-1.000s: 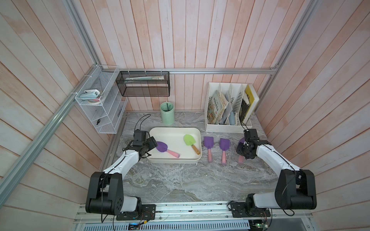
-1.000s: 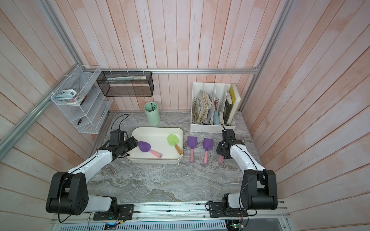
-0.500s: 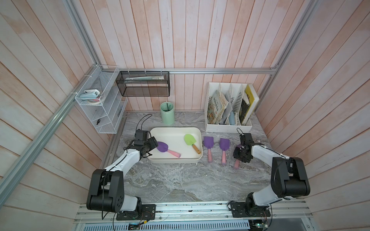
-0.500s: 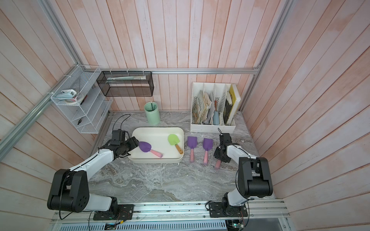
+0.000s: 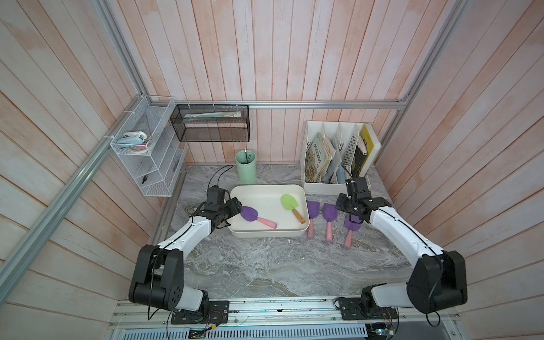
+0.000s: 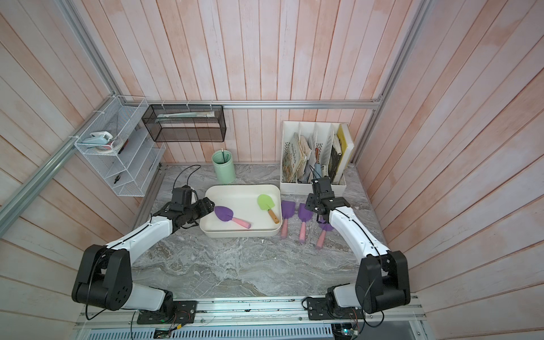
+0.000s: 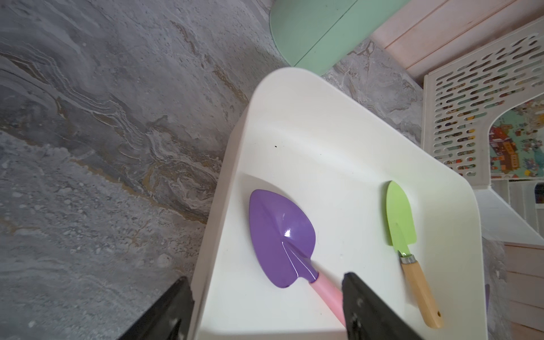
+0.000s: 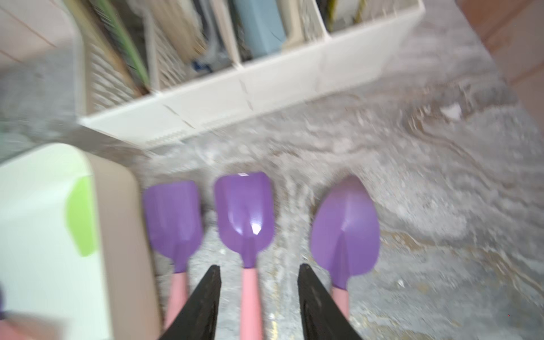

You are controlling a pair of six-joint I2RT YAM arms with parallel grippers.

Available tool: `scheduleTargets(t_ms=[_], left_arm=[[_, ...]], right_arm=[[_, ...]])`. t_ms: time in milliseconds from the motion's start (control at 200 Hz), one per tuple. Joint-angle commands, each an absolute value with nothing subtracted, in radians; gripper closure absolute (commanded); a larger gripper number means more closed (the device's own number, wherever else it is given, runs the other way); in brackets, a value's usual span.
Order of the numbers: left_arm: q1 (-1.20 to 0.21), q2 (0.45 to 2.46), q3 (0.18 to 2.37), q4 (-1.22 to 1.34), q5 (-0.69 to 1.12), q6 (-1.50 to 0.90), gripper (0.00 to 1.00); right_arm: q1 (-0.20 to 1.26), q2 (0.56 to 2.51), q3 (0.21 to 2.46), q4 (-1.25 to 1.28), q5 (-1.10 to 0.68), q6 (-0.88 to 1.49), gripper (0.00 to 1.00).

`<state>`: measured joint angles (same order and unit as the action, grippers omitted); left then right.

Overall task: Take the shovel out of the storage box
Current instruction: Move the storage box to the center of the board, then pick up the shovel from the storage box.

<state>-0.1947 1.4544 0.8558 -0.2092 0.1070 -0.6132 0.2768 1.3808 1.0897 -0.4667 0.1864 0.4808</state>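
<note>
Purple shovel and green shovel are lying in the storage box
Left fingers are hovering released astride its rim; right fingers, blurred, seem to be hanging released over a pink handle on the surface

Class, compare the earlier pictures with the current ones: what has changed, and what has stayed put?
The right tool lowered, opened and let go of the pointed purple shovel, now lying on the table, then drew back. The left tool stays open at the storage box, which still holds a purple shovel and a green shovel.
</note>
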Motion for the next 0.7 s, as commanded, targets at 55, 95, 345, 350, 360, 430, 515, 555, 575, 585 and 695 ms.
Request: scheduleTargets(t_ms=[55,95,345,350,360,430,515,555,575,585,695], left_arm=[[-0.193,1.401,0.846,-0.244,0.027,-0.602,0.17],[-0.188,1.384,0.834,-0.246,0.011,-0.609,0.17],[-0.101,1.284,0.751,-0.216,0.032,-0.649,0.16],[-0.1,1.283,0.75,-0.216,0.033,-0.649,0.16],[-0.097,1.282,0.748,-0.216,0.034,-0.648,0.17],[-0.088,1.277,0.746,-0.225,0.036,-0.641,0.16],[-0.083,1.273,0.746,-0.235,0.038,-0.638,0.16],[-0.081,1.273,0.744,-0.235,0.04,-0.637,0.17],[-0.08,1.273,0.744,-0.236,0.04,-0.637,0.16],[-0.08,1.272,0.744,-0.237,0.042,-0.636,0.16],[-0.078,1.273,0.748,-0.245,0.04,-0.631,0.16]], right_arm=[[0.38,1.457,1.233,-0.422,0.068,0.409,0.53],[0.402,1.504,1.283,-0.438,0.035,0.391,0.53],[0.591,1.817,1.519,-0.577,0.123,0.231,0.53],[0.594,1.824,1.523,-0.581,0.124,0.227,0.53],[0.597,1.84,1.537,-0.594,0.124,0.222,0.53],[0.618,1.927,1.597,-0.652,0.131,0.209,0.53],[0.63,1.994,1.629,-0.673,0.143,0.208,0.53],[0.63,2.017,1.636,-0.676,0.159,0.215,0.53],[0.631,2.027,1.641,-0.679,0.167,0.22,0.53],[0.631,2.033,1.642,-0.681,0.171,0.221,0.53],[0.635,2.083,1.661,-0.703,0.2,0.231,0.53]])
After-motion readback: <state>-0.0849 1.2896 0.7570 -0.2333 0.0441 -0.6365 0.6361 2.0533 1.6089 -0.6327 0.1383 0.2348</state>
